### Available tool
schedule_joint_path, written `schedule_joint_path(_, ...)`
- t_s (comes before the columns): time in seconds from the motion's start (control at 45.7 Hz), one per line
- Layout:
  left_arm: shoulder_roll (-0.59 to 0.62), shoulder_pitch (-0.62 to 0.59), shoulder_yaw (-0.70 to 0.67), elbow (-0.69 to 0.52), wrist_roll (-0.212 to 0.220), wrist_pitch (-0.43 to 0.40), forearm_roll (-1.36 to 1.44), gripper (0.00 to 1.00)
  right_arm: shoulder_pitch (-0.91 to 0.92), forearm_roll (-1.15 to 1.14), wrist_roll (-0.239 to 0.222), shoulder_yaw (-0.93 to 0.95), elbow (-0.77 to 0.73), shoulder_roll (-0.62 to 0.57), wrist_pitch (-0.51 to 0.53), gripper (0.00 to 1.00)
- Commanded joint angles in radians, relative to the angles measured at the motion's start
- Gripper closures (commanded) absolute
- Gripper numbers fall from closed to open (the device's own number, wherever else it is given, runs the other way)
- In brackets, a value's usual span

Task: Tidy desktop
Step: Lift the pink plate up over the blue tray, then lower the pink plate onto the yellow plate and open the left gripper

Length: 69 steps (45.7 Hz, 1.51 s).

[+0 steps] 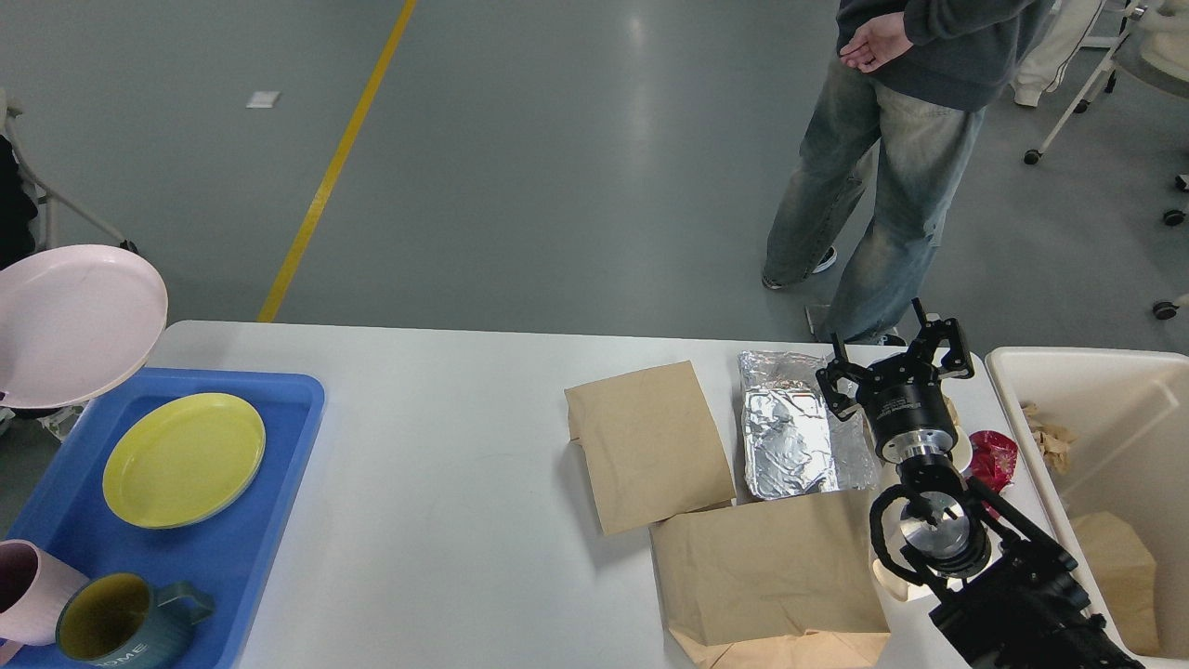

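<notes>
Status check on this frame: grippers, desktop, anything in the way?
Right gripper open, empty, above foil tray. Left gripper out of view; pink plate aloft at left edge. Desktop holds two paper bags. Nothing blocking.

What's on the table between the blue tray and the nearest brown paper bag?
Nothing: in the head view, the white desktop is bare between the blue tray and the smaller brown paper bag.

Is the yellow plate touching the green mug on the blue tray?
Apart. In the head view, bare blue tray floor shows plainly between the yellow plate and the green mug.
</notes>
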Motion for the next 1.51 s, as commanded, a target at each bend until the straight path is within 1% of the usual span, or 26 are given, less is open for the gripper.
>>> schedule_joint_path(0.0,-0.047,0.163,-0.101,0.125,0.057,0.020,0.000,1.00,0.000,0.001,0.000,0.000,0.000,0.000,0.000,0.00)
schedule_joint_path(0.066,-0.076,0.233,-0.138,0.182,0.104,0.038,0.001,1.00,0.000,0.000,0.000,0.000,0.000,0.000,0.000,0.00)
schedule_joint_path(0.109,-0.088,0.262,-0.152,0.200,0.123,0.053,0.003,1.00,0.000,0.000,0.000,0.000,0.000,0.000,0.001,0.00)
schedule_joint_path(0.241,-0.110,0.280,-0.158,0.211,0.127,0.121,0.017,1.00,0.000,0.000,0.000,0.000,0.000,0.000,0.000,0.00)
schedule_joint_path(0.306,-0.124,0.279,-0.161,0.210,0.126,0.127,0.053,1.00,0.000,0.000,0.000,0.000,0.000,0.000,0.000,0.00)
schedule_joint_path(0.372,-0.117,0.268,-0.176,0.210,0.120,0.115,0.061,1.00,0.000,0.000,0.000,0.000,0.000,0.000,0.000,0.00)
schedule_joint_path(0.482,-0.107,0.288,-0.276,0.226,0.132,0.026,0.069,1.00,0.000,0.000,0.000,0.000,0.000,0.000,0.001,0.00)
schedule_joint_path(0.525,-0.099,0.296,-0.293,0.233,0.139,0.014,0.069,1.00,0.000,0.000,0.000,0.000,0.000,0.000,0.000,0.00)
schedule_joint_path(0.613,-0.096,0.300,-0.296,0.237,0.152,0.017,0.069,1.00,0.000,0.000,0.000,0.000,0.000,0.000,0.001,0.00)
schedule_joint_path(0.963,-0.096,0.299,-0.302,0.234,0.152,-0.003,0.067,1.00,0.000,0.000,0.000,0.000,0.000,0.000,0.000,0.00)
schedule_joint_path(1.204,-0.071,0.297,-0.342,0.236,0.173,-0.019,0.067,1.00,0.000,0.000,0.000,0.000,0.000,0.000,0.000,0.00)
schedule_joint_path(1.357,-0.052,0.299,-0.405,0.237,0.222,-0.039,0.069,1.00,0.000,0.000,0.000,0.000,0.000,0.000,0.000,0.00)
schedule_joint_path(1.489,-0.010,0.300,-0.417,0.239,0.227,-0.036,0.072,1.00,0.000,0.000,0.000,0.000,0.000,0.000,0.000,0.00)
